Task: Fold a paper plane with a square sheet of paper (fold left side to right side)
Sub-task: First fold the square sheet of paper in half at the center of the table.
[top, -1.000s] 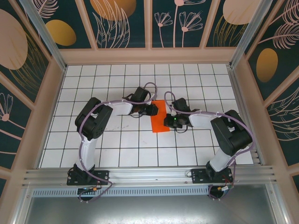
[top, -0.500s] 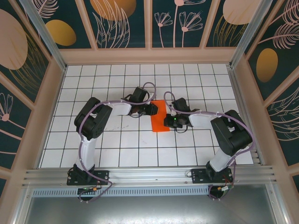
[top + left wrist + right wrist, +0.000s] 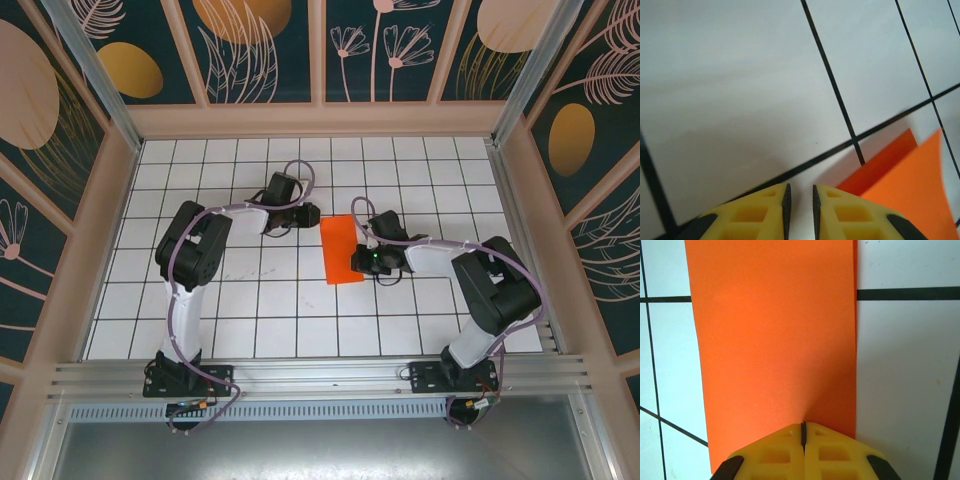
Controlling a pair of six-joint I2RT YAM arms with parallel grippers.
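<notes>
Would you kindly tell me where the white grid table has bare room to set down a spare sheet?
Bare tiles of the white grid table run along the far wall, and between the folded bright orange paper sheet and the near aluminium rail. The centre is crowded: left gripper and right gripper flank the sheet.

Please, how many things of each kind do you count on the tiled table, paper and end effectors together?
Orange paper sheet, folded: 1
End effectors: 2, the left end effector and the right end effector
Total: 3
</notes>
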